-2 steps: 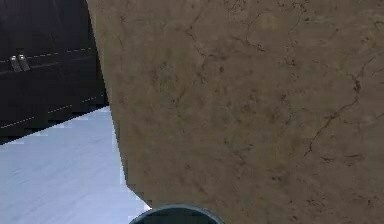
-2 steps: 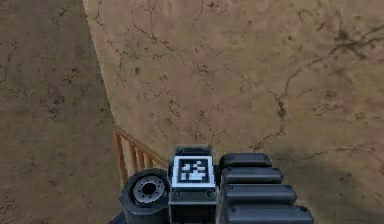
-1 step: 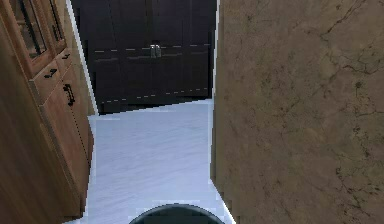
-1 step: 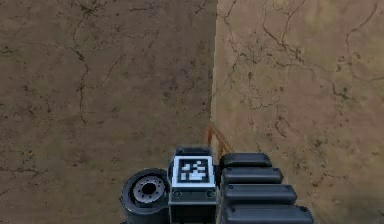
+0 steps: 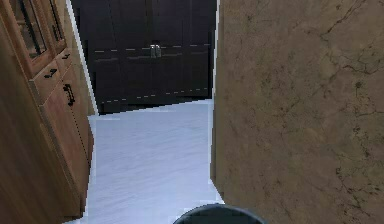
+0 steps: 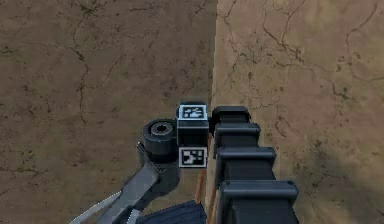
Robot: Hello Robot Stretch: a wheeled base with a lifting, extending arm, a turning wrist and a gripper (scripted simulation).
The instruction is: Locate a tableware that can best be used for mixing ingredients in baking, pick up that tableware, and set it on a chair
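Note:
In the arm side view the dark arm bar rises from the bottom edge, with two white marker squares at its far end. Left of them is the gripper's round dark body. Its thin grey fingers slant down toward the lower left, so my gripper sits close to the bottom edge. A dark bluish shape lies at the bottom edge beside the fingers; I cannot tell what it is or whether the gripper holds anything. A brown mottled wall is behind the gripper.
In the forward view a pale floor strip runs ahead between a wooden cabinet on the left and a brown wall on the right. A dark double-door cupboard closes the far end. A dark rounded shape sits at the bottom edge.

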